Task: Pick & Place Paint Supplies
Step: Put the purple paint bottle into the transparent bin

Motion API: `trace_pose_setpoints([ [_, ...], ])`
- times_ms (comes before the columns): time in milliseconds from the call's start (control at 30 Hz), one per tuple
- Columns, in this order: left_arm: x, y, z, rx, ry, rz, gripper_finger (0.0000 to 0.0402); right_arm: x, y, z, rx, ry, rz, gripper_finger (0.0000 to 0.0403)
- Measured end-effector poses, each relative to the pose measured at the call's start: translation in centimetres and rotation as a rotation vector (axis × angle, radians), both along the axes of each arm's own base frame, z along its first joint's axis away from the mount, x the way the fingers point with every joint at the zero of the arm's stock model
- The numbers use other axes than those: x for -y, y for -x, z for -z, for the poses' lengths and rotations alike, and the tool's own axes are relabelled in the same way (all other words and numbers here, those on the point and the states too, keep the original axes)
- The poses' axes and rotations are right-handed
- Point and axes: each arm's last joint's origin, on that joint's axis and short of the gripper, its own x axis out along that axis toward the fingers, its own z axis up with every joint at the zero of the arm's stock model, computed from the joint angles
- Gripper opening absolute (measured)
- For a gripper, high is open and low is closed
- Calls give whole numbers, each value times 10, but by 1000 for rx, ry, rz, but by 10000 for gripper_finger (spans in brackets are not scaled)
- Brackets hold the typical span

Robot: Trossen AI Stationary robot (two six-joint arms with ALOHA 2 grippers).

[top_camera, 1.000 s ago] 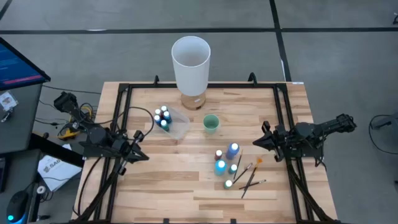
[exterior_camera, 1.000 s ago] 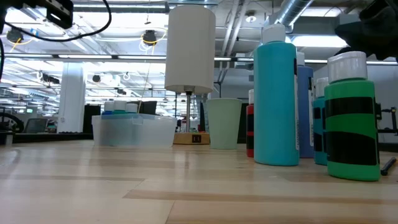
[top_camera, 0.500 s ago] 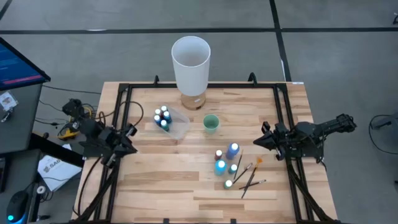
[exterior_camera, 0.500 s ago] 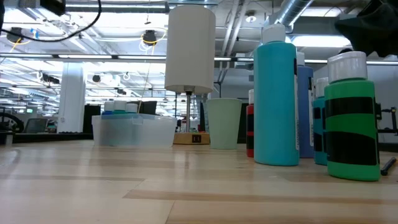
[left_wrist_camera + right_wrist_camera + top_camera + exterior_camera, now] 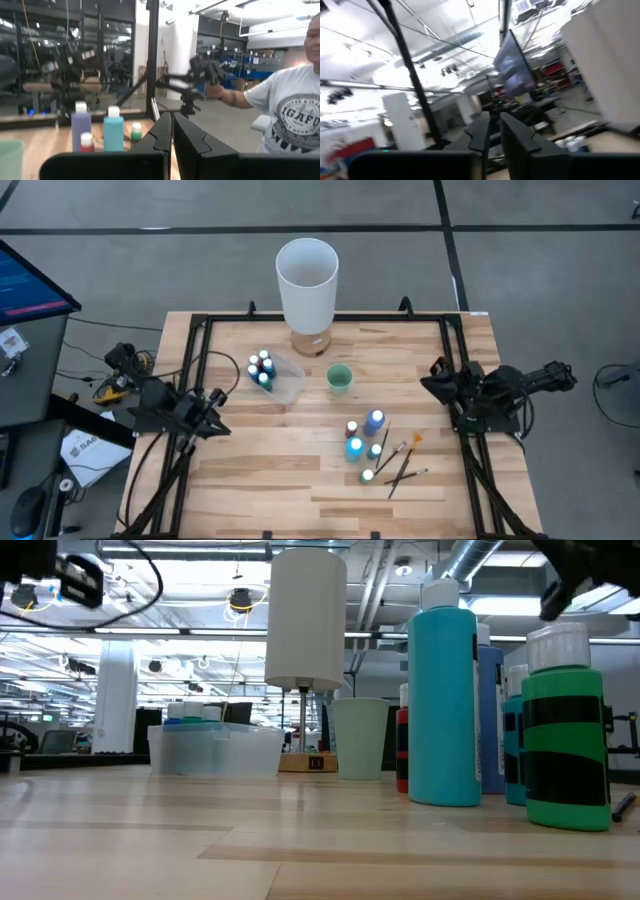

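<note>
Several white-capped paint bottles (image 5: 362, 442) stand loose on the table right of centre: blue, teal, green and reddish. In the low view they loom close, with the teal bottle (image 5: 445, 700) and the green bottle (image 5: 565, 735) in front. More bottles (image 5: 262, 368) stand inside a clear container (image 5: 285, 380). Four thin brushes (image 5: 400, 462) lie flat by the loose bottles, one orange-tipped. My left gripper (image 5: 226, 429) hovers shut at the table's left edge. My right gripper (image 5: 428, 386), slightly open, hovers at the right edge, above and beyond the brushes.
A tall white cylinder (image 5: 307, 280) stands on a wooden base at the far edge. A small green cup (image 5: 339, 378) sits between the container and the loose bottles. A black frame (image 5: 200, 330) borders the table. A person (image 5: 295, 115) stands beyond the table's right side.
My right gripper has moved toward the table's far edge, risen and tipped upward, and still shows at the upper right of the low view. My left gripper drew back toward the left edge, then came slightly forward again. Bottles and brushes stay where they were.
</note>
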Motion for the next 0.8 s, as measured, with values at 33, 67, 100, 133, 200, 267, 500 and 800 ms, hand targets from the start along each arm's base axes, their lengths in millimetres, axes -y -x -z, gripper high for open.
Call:
trace_pose_setpoints([
  [33,1,-1,5,-18,1,-1,2,0,-1,-6,-10,20,22,55],
  [67,1,-1,6,-31,7,-1,2,0,-2,-12,-25,44,41,64],
  [100,1,-1,6,-35,16,1,2,0,-3,-18,-48,65,62,74],
  [133,1,-1,5,-32,19,1,2,-1,-6,-24,-88,89,84,84],
  [200,1,-1,6,-32,12,0,2,-2,-14,-34,-188,124,122,105],
  [267,1,-1,5,-27,1,-3,2,-5,-26,-44,-309,181,149,130],
  [500,1,-1,5,-23,-5,-4,2,-25,-74,-49,-885,338,90,221],
  [800,1,-1,5,-21,0,-3,2,-46,-122,-22,-1128,401,68,261],
])
